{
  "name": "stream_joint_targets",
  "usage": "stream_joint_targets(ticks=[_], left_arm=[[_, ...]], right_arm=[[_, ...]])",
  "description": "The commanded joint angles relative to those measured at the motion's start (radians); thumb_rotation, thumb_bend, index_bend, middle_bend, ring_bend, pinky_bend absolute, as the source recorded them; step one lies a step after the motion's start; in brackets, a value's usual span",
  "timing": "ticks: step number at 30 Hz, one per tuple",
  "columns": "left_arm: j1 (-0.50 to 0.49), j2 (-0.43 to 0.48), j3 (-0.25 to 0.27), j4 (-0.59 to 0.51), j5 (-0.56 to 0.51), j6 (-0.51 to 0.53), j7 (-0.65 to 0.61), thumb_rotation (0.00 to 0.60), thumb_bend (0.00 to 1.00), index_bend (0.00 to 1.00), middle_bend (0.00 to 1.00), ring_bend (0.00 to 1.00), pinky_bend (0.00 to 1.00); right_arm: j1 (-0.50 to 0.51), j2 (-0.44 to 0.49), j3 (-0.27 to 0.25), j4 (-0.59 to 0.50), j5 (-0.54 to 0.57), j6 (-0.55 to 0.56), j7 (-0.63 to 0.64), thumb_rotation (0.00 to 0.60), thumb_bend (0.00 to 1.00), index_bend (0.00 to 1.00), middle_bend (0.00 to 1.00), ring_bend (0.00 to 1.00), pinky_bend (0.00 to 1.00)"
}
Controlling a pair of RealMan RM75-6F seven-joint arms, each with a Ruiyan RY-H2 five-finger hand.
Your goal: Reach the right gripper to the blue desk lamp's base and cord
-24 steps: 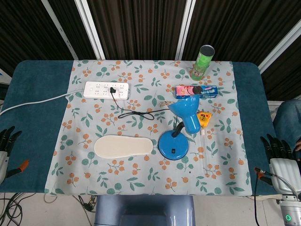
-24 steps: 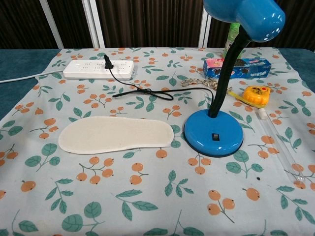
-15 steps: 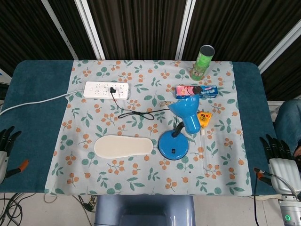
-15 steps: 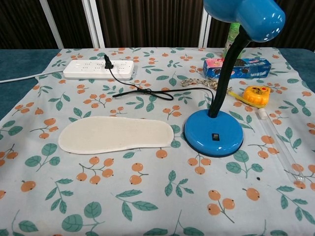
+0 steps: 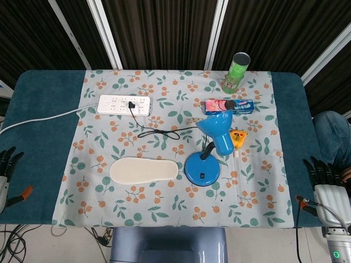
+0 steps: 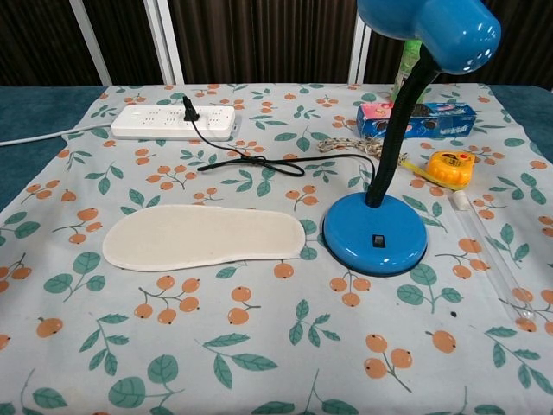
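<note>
The reach seems not yet begun: the right hand (image 5: 327, 189) hangs off the table's right edge, fingers spread and empty, well apart from the blue desk lamp's base (image 5: 202, 169) and cord (image 5: 162, 132) mid-cloth, calling for a long leftward reach.

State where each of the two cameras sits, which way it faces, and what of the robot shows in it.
Head view: high above the near edge, looking steeply down on the table; left hand and right hand show at the bottom corners.
Chest view: low at the near edge, looking across the floral cloth; no hand shows.
Shared: blue lamp base, its cord, the power strip.
</note>
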Motion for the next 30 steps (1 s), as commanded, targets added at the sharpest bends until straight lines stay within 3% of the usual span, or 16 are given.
stream_joint_targets(ticks=[1, 5, 7, 16, 24, 30], left_arm=[[0.0, 0.0, -0.001, 0.0, -0.002, -0.001, 0.001, 0.6, 0.21, 0.11, 0.0, 0.0, 0.09], [-0.001, 0.0, -0.002, -0.001, -0.005, -0.003, 0.002, 0.6, 0.21, 0.11, 0.0, 0.0, 0.09], [-0.001, 0.0, -0.002, -0.003, -0.008, -0.004, 0.001, 0.6, 0.21, 0.11, 0.0, 0.0, 0.09], [0.0, 0.002, -0.008, -0.012, -0.023, -0.009, -0.001, 0.6, 0.22, 0.1, 0.0, 0.0, 0.09], [0.004, 0.001, -0.015, -0.026, -0.052, -0.014, 0.015, 0.6, 0.22, 0.1, 0.0, 0.0, 0.09], [0.005, 0.004, -0.019, -0.041, -0.075, -0.023, 0.034, 0.6, 0.22, 0.1, 0.0, 0.0, 0.09]], right_arm=[[0.001, 0.002, 0.0, 0.0, 0.003, -0.004, 0.006, 0.6, 0.3, 0.02, 0.0, 0.0, 0.0], [0.002, 0.004, -0.003, 0.0, -0.001, -0.009, 0.008, 0.6, 0.3, 0.02, 0.0, 0.06, 0.01], [0.003, 0.008, -0.01, -0.004, -0.007, -0.016, 0.002, 0.6, 0.3, 0.02, 0.04, 0.14, 0.06], [0.055, 0.022, -0.059, -0.03, -0.054, -0.145, 0.01, 0.6, 0.32, 0.02, 0.4, 0.57, 0.32], [0.177, -0.023, -0.05, -0.041, -0.027, -0.353, 0.027, 0.6, 0.49, 0.04, 0.57, 0.71, 0.47], [0.254, -0.118, -0.027, -0.04, 0.032, -0.457, -0.018, 0.6, 0.53, 0.04, 0.62, 0.73, 0.56]])
